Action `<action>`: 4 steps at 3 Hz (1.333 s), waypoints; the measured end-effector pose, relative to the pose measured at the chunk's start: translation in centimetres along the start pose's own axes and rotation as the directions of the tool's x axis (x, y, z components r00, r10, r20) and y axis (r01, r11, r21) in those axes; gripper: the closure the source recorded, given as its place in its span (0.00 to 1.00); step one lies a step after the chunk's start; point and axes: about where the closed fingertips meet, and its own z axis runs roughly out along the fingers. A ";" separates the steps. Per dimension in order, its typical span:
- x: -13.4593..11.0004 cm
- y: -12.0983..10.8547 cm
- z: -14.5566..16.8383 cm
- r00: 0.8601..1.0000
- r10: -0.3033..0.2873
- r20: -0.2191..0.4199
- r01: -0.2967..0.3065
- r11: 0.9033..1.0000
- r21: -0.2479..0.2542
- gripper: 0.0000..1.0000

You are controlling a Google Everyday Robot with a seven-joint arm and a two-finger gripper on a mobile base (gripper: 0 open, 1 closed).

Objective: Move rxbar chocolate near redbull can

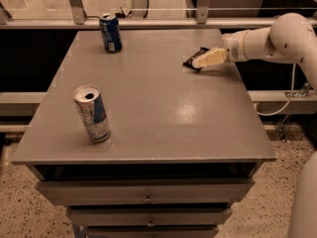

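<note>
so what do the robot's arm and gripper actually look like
The arm is smooth, glossy white, built of rounded tubular segments with a bulbous joint. It narrows to a cream, tapered gripper, which is at the far right of the grey table, by the flat black rectangular snack bar. A thin pale cable hangs below the arm. No lettering shows.

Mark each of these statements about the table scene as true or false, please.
1. The redbull can stands near the front left corner of the table. True.
2. The gripper is at the rxbar chocolate. True.
3. The rxbar chocolate lies right beside the redbull can. False: it lies well apart from it, near the table's far right edge.
4. The dark blue can lies on its side. False: it stands upright at the far left.
</note>
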 end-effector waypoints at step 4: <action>1.4 0.5 1.8 0.998 0.059 -0.017 -0.060 0.996 -0.066 0.14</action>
